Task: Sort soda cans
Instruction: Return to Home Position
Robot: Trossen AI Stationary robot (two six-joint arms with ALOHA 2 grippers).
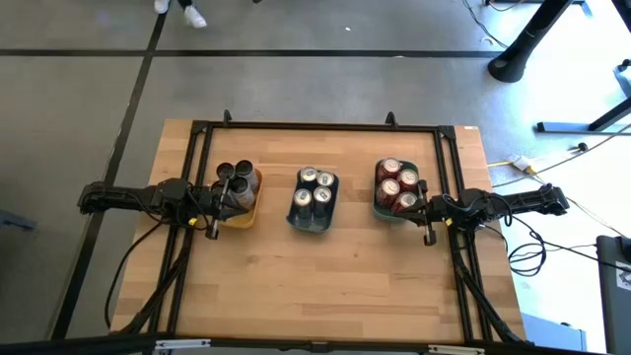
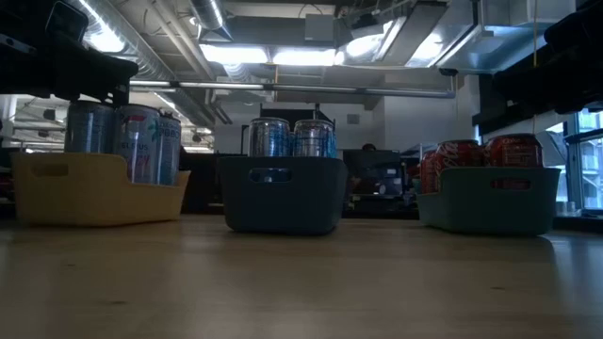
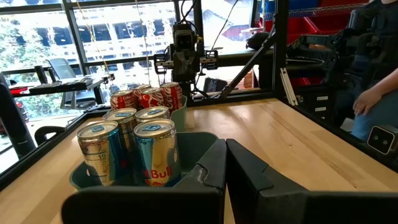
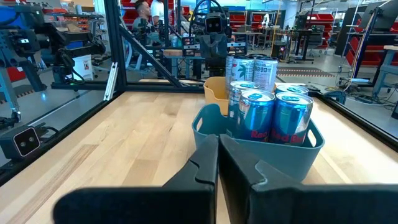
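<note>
On wooden table [image 1: 335, 286], trays hold cans; behind, seemingly a workshop.

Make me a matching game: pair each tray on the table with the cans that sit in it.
Trays:
1. yellow tray
2. grey-blue tray
3. teal tray

Cans:
A. red cans
B. dark-topped cans
C. silver-blue cans

Pairs: 1-B, 2-C, 3-A
</note>
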